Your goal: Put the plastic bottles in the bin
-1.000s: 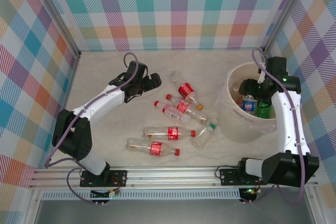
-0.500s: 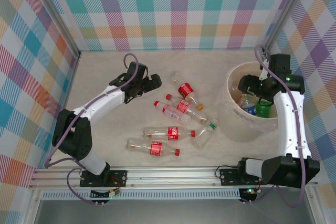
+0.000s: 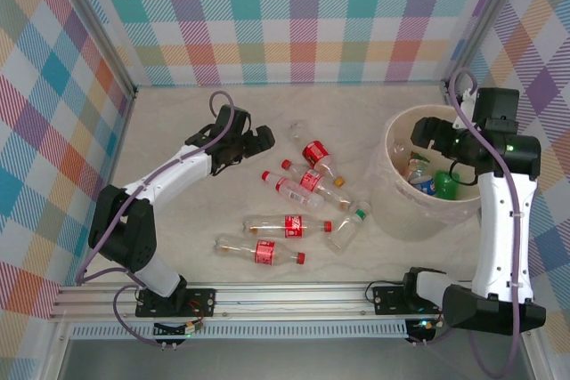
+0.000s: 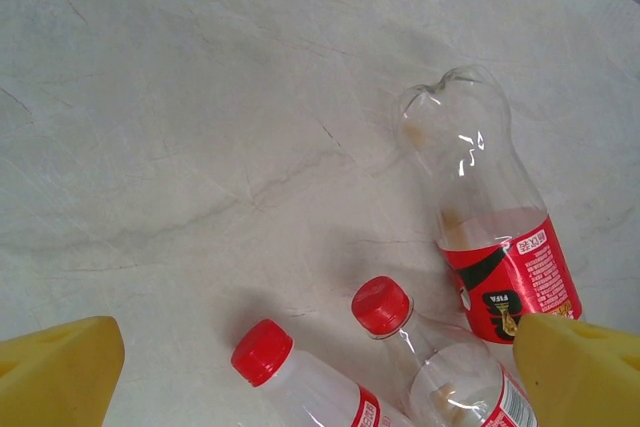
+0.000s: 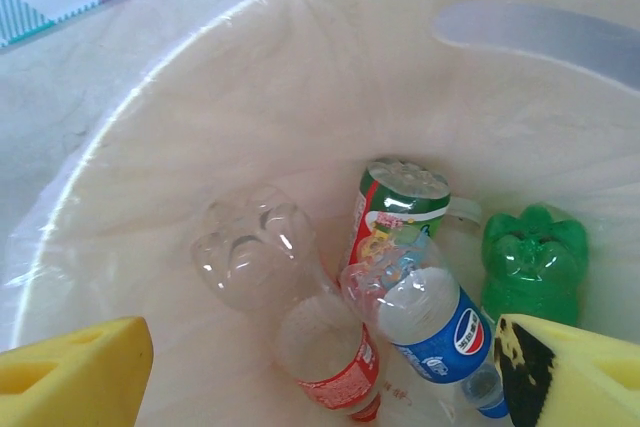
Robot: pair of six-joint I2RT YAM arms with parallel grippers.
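Several plastic bottles lie on the table between the arms: one with a red label, two red-capped ones, two long ones near the front and one with a green cap. My left gripper hovers open just left of them; its wrist view shows two red caps between its yellow fingers and the red-labelled bottle. My right gripper is open and empty above the bin. Inside the bin lie a green bottle, a blue-labelled one and a red-labelled one.
Checked walls close in the table on three sides, with metal posts at the back corners. The bin stands at the right near the right wall. Bare tabletop stretches left of the left arm and along the back. A metal rail runs along the front edge.
My right gripper has risen out of the bin and drawn back to the right, leaving the blue-labelled bottle lying inside. The left arm has not moved.
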